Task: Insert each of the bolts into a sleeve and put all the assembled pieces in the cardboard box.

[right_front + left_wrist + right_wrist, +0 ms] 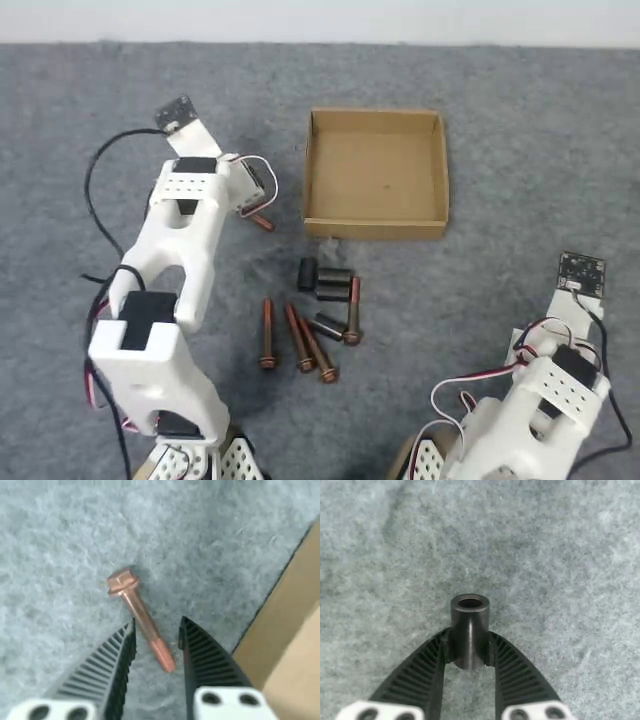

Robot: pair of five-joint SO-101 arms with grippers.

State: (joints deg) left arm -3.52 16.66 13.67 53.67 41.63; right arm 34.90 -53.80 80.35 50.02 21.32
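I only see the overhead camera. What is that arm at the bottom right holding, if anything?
Observer: Its wrist camera shows a black sleeve clamped in the jaws, open end toward the camera.
Operator: Anything inside it?
Observer: No, the bore looks empty.
Operator: And the other arm?
Observer: Its jaws stand open astride a copper bolt lying on the carpet, beside the cardboard box.
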